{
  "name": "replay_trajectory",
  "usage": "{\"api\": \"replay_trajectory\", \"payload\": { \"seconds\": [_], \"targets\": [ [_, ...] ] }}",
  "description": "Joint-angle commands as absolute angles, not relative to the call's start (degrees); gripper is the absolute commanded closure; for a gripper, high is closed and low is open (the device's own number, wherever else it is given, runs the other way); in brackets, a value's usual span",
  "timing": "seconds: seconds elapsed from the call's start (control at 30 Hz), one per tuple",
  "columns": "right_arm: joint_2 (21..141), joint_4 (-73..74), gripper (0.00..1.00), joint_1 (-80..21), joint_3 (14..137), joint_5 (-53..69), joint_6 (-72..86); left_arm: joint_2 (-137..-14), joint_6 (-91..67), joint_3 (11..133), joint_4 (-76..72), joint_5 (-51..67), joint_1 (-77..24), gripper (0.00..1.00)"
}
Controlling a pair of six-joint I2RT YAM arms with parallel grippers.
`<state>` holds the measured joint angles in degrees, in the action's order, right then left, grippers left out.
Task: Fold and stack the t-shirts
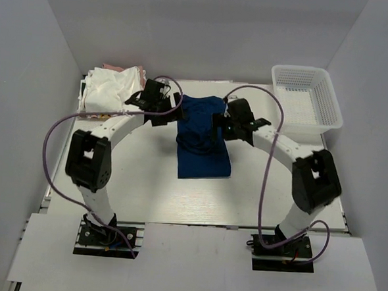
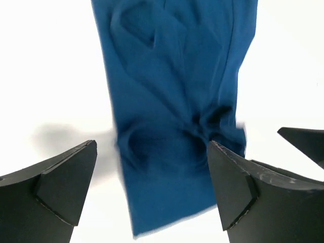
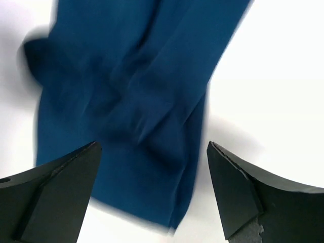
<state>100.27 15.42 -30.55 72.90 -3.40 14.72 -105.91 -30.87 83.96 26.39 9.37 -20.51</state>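
The navy t-shirt [image 1: 205, 146] lies as a long strip mid-desk, towards the far edge. The left pincer [image 2: 151, 147] and right pincer [image 3: 153, 146] hover over it, wide open and empty. Advised: each grips one far corner through all layers, then both fold evenly.

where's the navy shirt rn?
Top view: the navy shirt lies mid-table, its far end between the left gripper and right gripper. The white pile is back left and the basket back right.
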Motion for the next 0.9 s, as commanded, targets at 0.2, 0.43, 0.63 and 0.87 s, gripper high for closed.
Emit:
{"api": "replay_trajectory", "payload": {
  "seconds": [0.2,0.43,0.63,0.87],
  "targets": [
    [89.82,4.4,0.1,-34.54,54.76,21.18,13.01,-80.88,-34.97,55.22,26.19,8.44,-21.36,0.0],
    [99.74,0.7,0.1,-36.12,60.81,19.78,12.3,-70.06,-36.91,44.22,30.49,7.82,-21.36,0.0],
    [107.84,-3.95,0.1,-35.77,68.27,14.16,13.71,-68.2,-37.53,43.15,33.57,6.68,-21.36,0.0],
    [110.91,-23.19,0.1,-35.16,68.9,-2.26,18.89,-67.59,-37.53,44.73,35.24,6.15,-21.36,0.0]
  ]
}}
